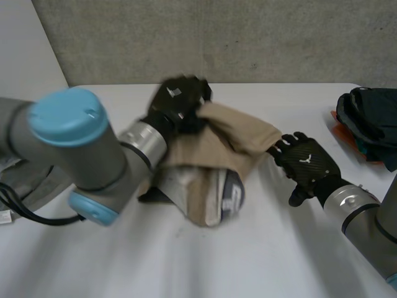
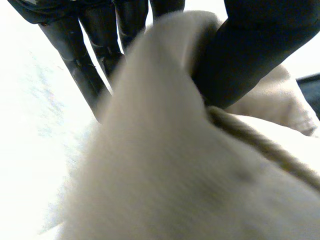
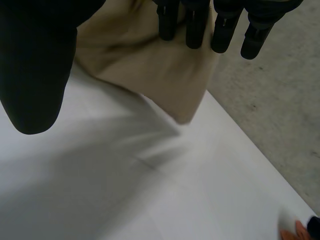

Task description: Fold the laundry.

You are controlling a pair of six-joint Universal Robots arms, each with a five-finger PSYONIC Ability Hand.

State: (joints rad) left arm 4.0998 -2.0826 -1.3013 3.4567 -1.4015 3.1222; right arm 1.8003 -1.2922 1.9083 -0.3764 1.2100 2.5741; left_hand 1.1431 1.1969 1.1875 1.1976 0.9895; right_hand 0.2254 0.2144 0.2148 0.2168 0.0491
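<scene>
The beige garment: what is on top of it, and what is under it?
On top of the beige garment, the left hand grips a fold at its far side. Under it the white table shows; anything beneath the bunched middle is covered.

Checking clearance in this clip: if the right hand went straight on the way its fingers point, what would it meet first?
The tan garment. The right hand points at its nearest corner, straight fingers at the cloth's edge; whether they touch it is unclear.

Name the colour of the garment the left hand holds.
Beige garment, clearest in the head view.
</scene>
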